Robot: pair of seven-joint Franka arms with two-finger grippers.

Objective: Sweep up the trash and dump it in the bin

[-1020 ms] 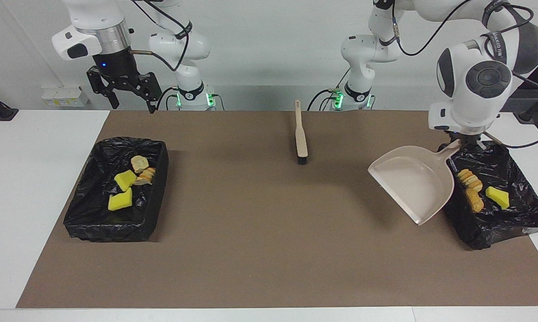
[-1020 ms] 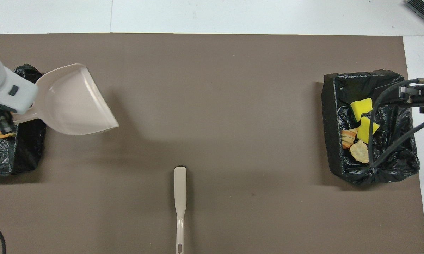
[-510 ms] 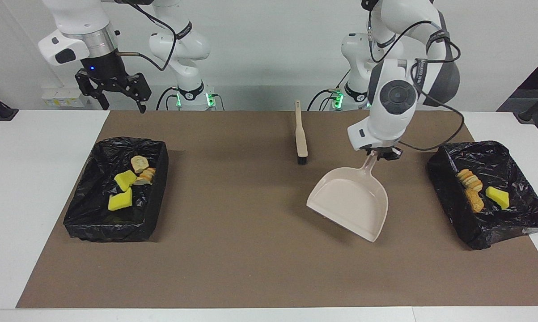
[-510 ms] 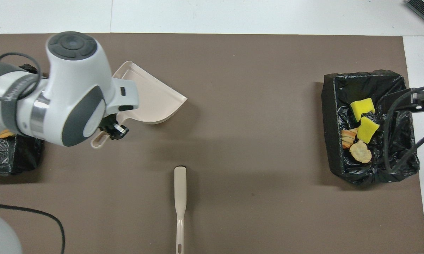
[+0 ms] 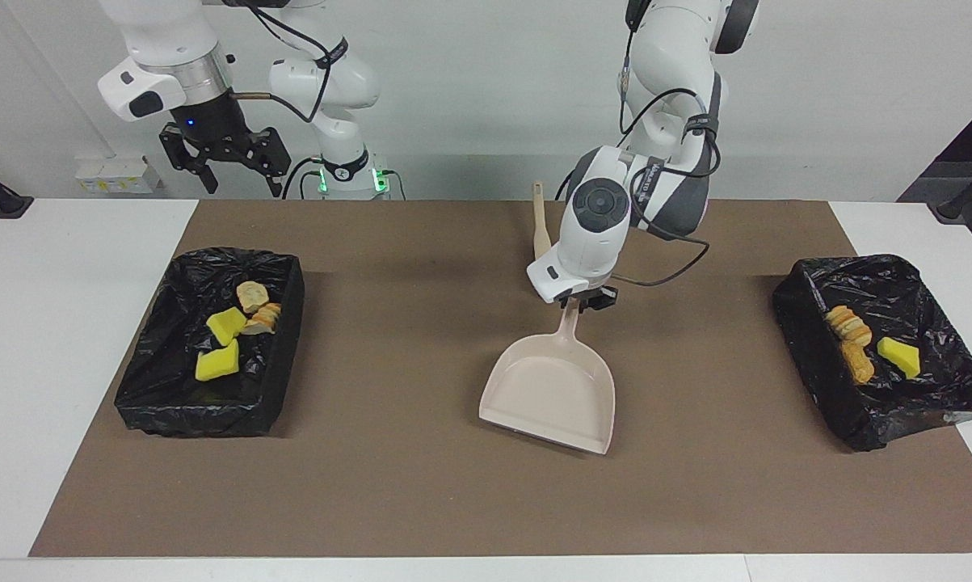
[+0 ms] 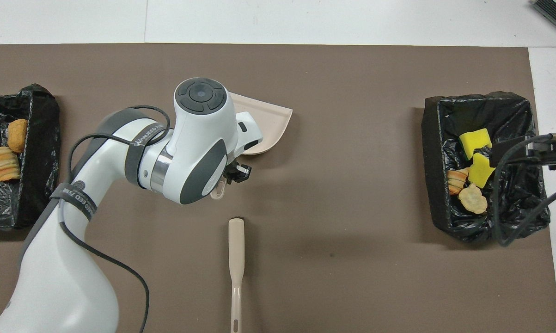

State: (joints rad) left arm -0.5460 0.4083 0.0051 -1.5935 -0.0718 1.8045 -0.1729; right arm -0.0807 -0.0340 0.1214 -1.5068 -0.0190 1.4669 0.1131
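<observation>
My left gripper (image 5: 586,303) is shut on the handle of the beige dustpan (image 5: 554,392) over the middle of the brown mat. The pan is empty, and its lip points away from the robots, low near the mat. In the overhead view the left gripper (image 6: 234,173) and arm cover most of the dustpan (image 6: 271,125). Trash lies in both black-lined bins. Yellow and tan pieces (image 5: 231,327) (image 6: 474,157) sit in the bin (image 5: 203,404) (image 6: 432,185) at the right arm's end. Orange and yellow pieces (image 5: 853,339) (image 6: 7,157) are in the bin (image 5: 809,339) (image 6: 42,138) at the left arm's end. My right gripper (image 5: 243,190) waits open and raised.
A beige brush (image 5: 540,226) (image 6: 236,249) lies on the mat nearer to the robots than the dustpan, its handle toward them and partly hidden by the left arm in the facing view. White table (image 5: 49,323) borders the mat (image 5: 421,485).
The left arm has carried the dustpan from over the bin at its end to the middle of the mat and turned its lip away from the robots. The right gripper has shifted slightly.
</observation>
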